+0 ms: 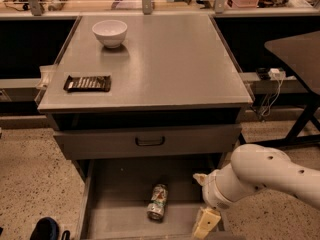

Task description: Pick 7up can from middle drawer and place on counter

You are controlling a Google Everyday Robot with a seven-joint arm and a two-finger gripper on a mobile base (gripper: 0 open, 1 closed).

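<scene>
My arm (pixel 272 176) is a thick, rounded white shell, smooth and tube-like, with a few small dark dots along its upper side; they may be screws or holes, I cannot tell which. It narrows to a ringed white wrist collar (pixel 216 193) with a small cream nub beside it. My gripper (pixel 205 223) is cream-yellow, blocky and flat-sided, low at the right front of the middle drawer.
</scene>
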